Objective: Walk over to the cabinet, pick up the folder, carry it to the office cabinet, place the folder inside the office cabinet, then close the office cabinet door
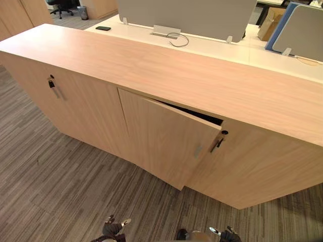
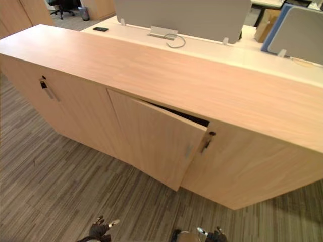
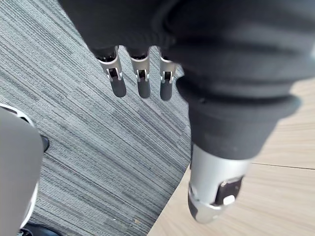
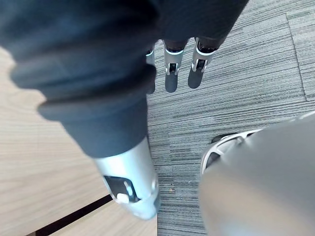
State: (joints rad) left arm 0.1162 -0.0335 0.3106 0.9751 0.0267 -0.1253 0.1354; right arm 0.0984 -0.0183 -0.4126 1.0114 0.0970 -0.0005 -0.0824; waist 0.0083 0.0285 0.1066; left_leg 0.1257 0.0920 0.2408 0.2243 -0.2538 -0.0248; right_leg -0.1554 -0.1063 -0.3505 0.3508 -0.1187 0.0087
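Fingers [image 3: 142, 83] of your left hand [image 1: 112, 229] hang straight and loose above the carpet [image 1: 55, 191], gripping nothing. Ahead of you the office cabinet [image 1: 166, 70] runs right across. There's a key [image 1: 52, 84] in its left door, and the middle door [image 1: 161, 136] stands ajar, with a dark gap along its top edge. Your right hand [image 1: 228, 235] sits low too, its fingers [image 4: 171, 81] straight and empty.

The cabinet [image 1: 166, 80] is pale wood-grain — the carpet [image 1: 60, 191] grey-striped.
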